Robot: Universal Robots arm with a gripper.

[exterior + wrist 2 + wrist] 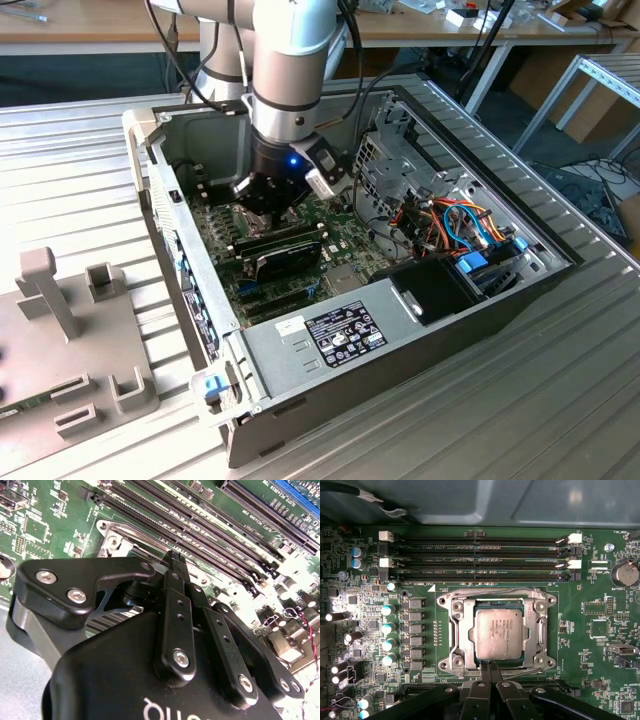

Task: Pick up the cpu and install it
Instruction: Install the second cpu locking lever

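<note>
The cpu [499, 634], a flat square chip with a dull silver top, lies level inside the open metal socket frame [455, 630] on the green motherboard in the first wrist view. My gripper [488, 666] is shut, its two black fingertips pressed together right at the cpu's near edge, with nothing visibly between them. In the second wrist view the shut gripper [173, 559] points down over the socket frame [112, 537], and its body hides the chip. The exterior view has the gripper [262, 205] low inside the open computer case [330, 340], just above the board.
Black memory slots [480, 560] run alongside the socket. A black card [285, 250] lies next to the gripper. A metal drive cage [390, 160] and coloured cables [460, 225] fill the case on the exterior view's right. A grey fixture [60, 290] stands outside on the left.
</note>
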